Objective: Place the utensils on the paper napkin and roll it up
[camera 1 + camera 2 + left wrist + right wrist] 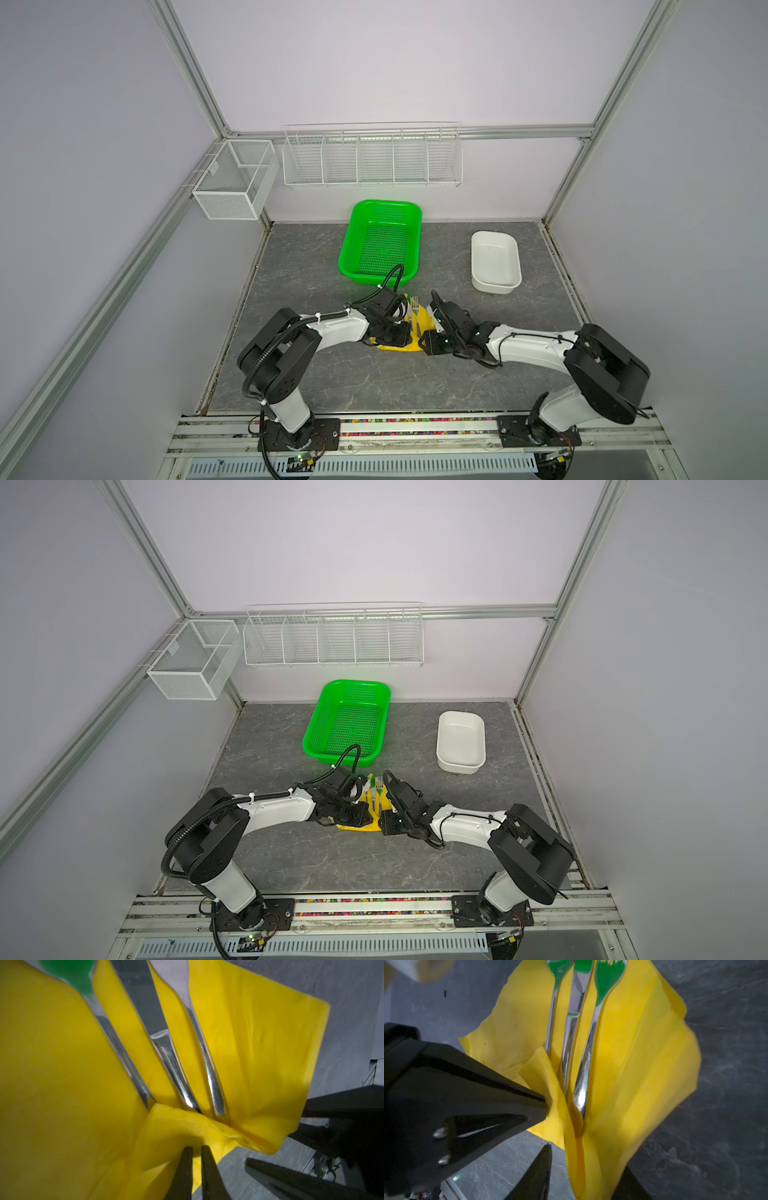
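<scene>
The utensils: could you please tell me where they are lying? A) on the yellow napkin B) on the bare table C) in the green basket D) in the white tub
A: the utensils lie side by side on the yellow napkin.

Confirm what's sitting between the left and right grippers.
The yellow paper napkin, with spoon, knife and fork side by side on it, seen in both top views. The left gripper pinches its edge; the right gripper stands open around it.
</scene>
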